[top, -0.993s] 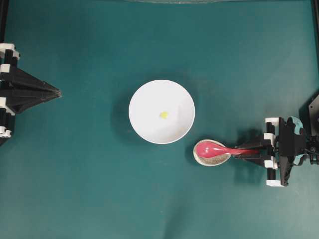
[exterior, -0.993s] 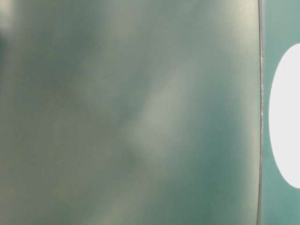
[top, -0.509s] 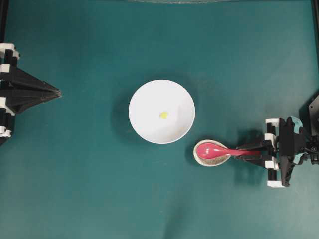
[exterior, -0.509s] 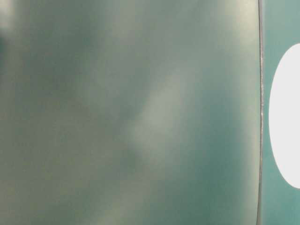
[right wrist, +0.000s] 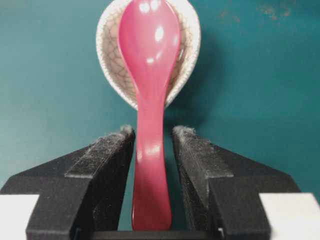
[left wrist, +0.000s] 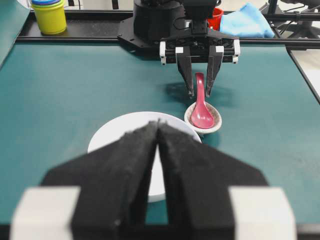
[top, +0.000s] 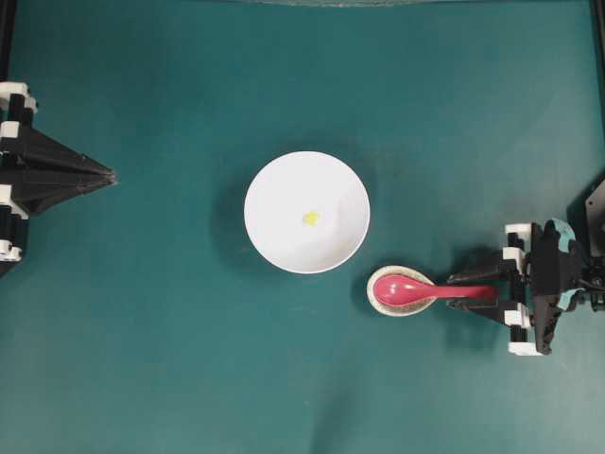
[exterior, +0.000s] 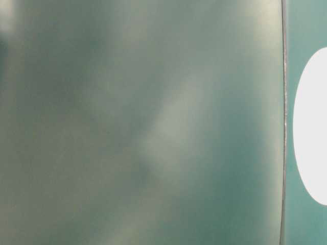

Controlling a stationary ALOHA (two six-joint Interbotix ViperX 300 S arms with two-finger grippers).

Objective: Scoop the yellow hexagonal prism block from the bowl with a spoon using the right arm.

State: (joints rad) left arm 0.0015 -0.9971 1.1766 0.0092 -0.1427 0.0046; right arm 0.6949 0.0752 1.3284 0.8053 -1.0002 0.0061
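a: where was the tiny yellow hexagonal block?
b: mid-floor in the round white bowl, up-left of the glossy pink spoon.
a: and the black lattice right gripper?
b: jaws parted, flanking the handle without pinching; handle pointed away from the bowl.

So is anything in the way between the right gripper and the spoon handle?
Nothing visible. The right gripper straddles the spoon handle, its jaws apart on either side, and the scoop lies in the spoon rest.
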